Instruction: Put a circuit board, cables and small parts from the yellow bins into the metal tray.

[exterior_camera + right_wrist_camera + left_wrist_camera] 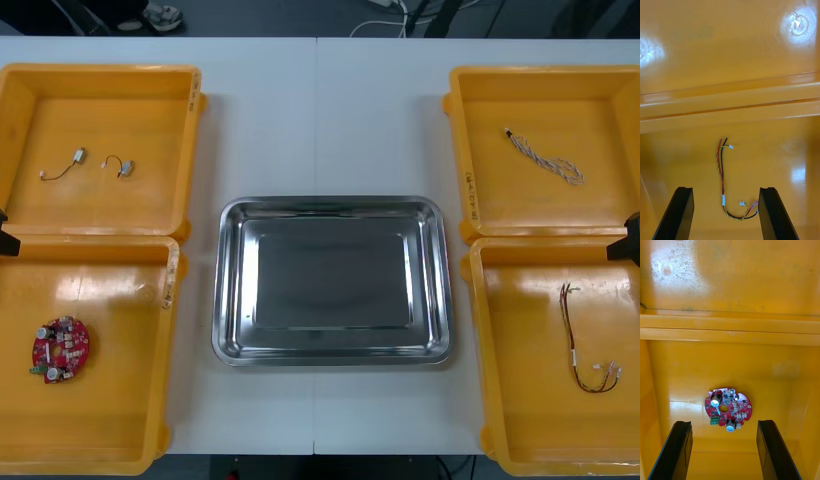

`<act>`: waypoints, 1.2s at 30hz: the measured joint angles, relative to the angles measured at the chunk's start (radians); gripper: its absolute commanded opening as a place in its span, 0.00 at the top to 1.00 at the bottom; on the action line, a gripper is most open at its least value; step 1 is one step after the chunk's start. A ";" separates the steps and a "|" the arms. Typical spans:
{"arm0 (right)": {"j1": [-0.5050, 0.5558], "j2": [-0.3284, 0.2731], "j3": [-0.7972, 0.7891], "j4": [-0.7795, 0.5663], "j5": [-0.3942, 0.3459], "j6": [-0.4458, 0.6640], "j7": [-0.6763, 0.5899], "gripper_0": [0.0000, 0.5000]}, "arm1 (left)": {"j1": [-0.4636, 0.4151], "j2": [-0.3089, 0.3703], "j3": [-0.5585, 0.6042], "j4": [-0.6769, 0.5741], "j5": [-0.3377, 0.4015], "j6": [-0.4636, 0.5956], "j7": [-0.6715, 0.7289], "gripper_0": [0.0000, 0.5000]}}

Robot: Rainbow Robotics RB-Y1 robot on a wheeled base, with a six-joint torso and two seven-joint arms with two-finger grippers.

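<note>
1. Your table [320,110] is light, with bare strips on either side of the tray and dark floor [280,18] beyond its far edge.
2. Four yellow bins [190,150] stand two per side, each pair rim to rim.
3. The metal tray [330,203] sits between them, shiny and bare, apart from the bins.
4. Your left hand [724,423] hovers over the near left bin [90,243], fingers wide apart and holding nothing. The circuit board [60,349] lies below, clear of the walls.
5. Your right hand [726,188], equally spread and holding nothing, hovers over the red, yellow and black cable [580,350] in the near right bin [550,243].
6. A twisted blue and white cable [545,158] lies in the far right bin [545,72].
7. Two small metal parts [78,157] lie in the far left bin [100,70].
</note>
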 measured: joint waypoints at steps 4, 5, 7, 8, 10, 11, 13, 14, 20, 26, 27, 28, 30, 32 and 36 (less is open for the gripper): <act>0.000 0.000 0.000 0.000 0.000 0.000 0.000 0.00 | 0.000 0.000 0.000 0.000 0.000 0.000 0.000 0.00; 0.000 0.000 0.000 0.000 0.000 0.000 0.000 0.00 | 0.000 0.000 0.000 0.000 0.000 0.000 0.000 0.00; 0.000 0.000 0.000 0.000 0.000 0.000 0.000 0.00 | 0.000 0.000 0.000 0.000 0.000 0.000 0.000 0.00; 0.000 0.000 0.000 0.000 0.000 0.000 0.000 0.00 | 0.000 0.000 0.000 0.000 0.000 0.000 0.000 0.00; 0.000 0.000 0.000 0.000 0.000 0.000 0.000 0.00 | 0.000 0.000 0.000 0.000 0.000 0.000 0.000 0.00; 0.000 0.000 0.000 0.000 0.000 0.000 0.000 0.00 | 0.000 0.000 0.000 0.000 0.000 0.000 0.000 0.00; 0.000 0.000 0.000 0.000 0.000 0.000 0.000 0.00 | 0.000 0.000 0.000 0.000 0.000 0.000 0.000 0.00; 0.000 0.000 0.000 0.000 0.000 0.000 0.000 0.00 | 0.000 0.000 0.000 0.000 0.000 0.000 0.000 0.00; 0.000 0.000 0.000 0.000 0.000 0.000 0.000 0.00 | 0.000 0.000 0.000 0.000 0.000 0.000 0.000 0.00; 0.000 0.000 0.000 0.000 0.000 0.000 0.000 0.00 | 0.000 0.000 0.000 0.000 0.000 0.000 0.000 0.00; 0.000 0.000 0.000 0.000 0.000 0.000 0.000 0.00 | 0.000 0.000 0.000 0.000 0.000 0.000 0.000 0.00; 0.000 0.000 0.000 0.000 0.000 0.000 0.000 0.00 | 0.000 0.000 0.000 0.000 0.000 0.000 0.000 0.00; 0.000 0.000 0.000 0.000 0.000 0.000 0.000 0.00 | 0.000 0.000 0.000 0.000 0.000 0.000 0.000 0.00; 0.000 0.000 0.000 0.000 0.000 0.000 0.000 0.00 | 0.000 0.000 0.000 0.000 0.000 0.000 0.000 0.00; 0.000 0.000 0.000 0.000 0.000 0.000 0.000 0.00 | 0.000 0.000 0.000 0.000 0.000 0.000 0.000 0.00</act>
